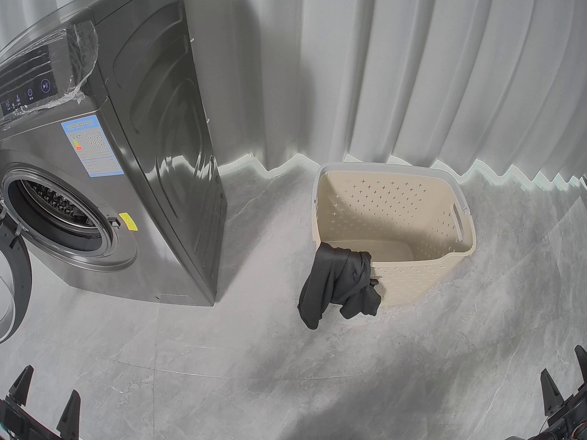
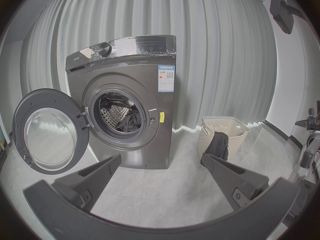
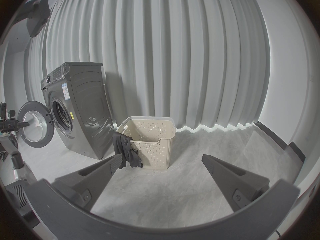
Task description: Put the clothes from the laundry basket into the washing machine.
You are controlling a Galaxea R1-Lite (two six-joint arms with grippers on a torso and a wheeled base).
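A beige laundry basket (image 1: 455, 194) stands on the floor by the curtain. A dark garment (image 1: 337, 283) hangs over its near rim, down the outside wall. The grey washing machine (image 1: 153, 123) stands to its left with the round door (image 2: 50, 130) swung open. Dark clothes (image 2: 130, 122) lie inside the drum. My left gripper (image 1: 44, 398) is low at the near left, open and holding nothing. My right gripper (image 1: 565, 377) is low at the near right, open and holding nothing. Both are well short of the basket (image 3: 150, 140) and the hanging garment (image 3: 125, 149).
White pleated curtains (image 1: 397, 62) hang behind the machine and basket. The grey marbled floor (image 1: 257, 362) lies between me and the basket. The open door (image 1: 12, 276) juts out at the far left. A dark ledge (image 3: 283, 144) runs along the right wall.
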